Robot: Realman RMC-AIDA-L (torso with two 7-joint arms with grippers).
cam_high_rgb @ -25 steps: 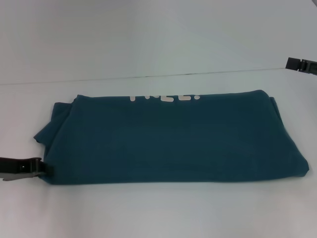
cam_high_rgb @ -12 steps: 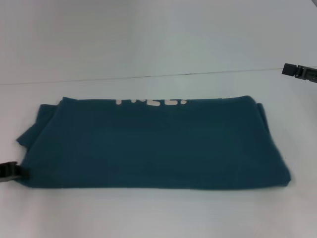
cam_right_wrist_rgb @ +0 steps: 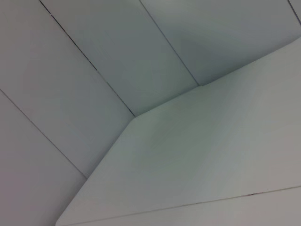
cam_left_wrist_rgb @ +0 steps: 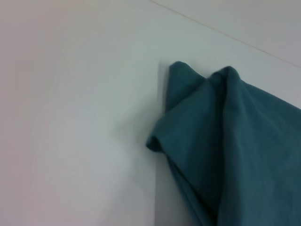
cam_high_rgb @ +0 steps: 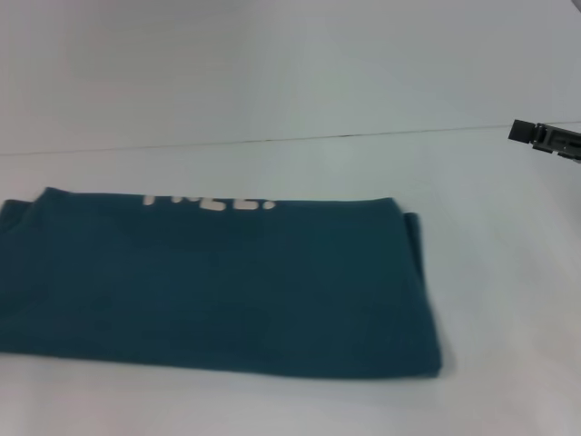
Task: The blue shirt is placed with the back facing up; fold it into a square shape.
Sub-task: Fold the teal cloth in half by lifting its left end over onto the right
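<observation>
The blue shirt is lying folded on the table, its left end running past the head view's left edge. The white lettering is sitting along the shirt's far edge. The right gripper is hanging well right of the shirt and beyond its far edge.

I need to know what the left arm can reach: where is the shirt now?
In the head view the shirt lies folded on the white table, left of centre, running off the left edge.
</observation>
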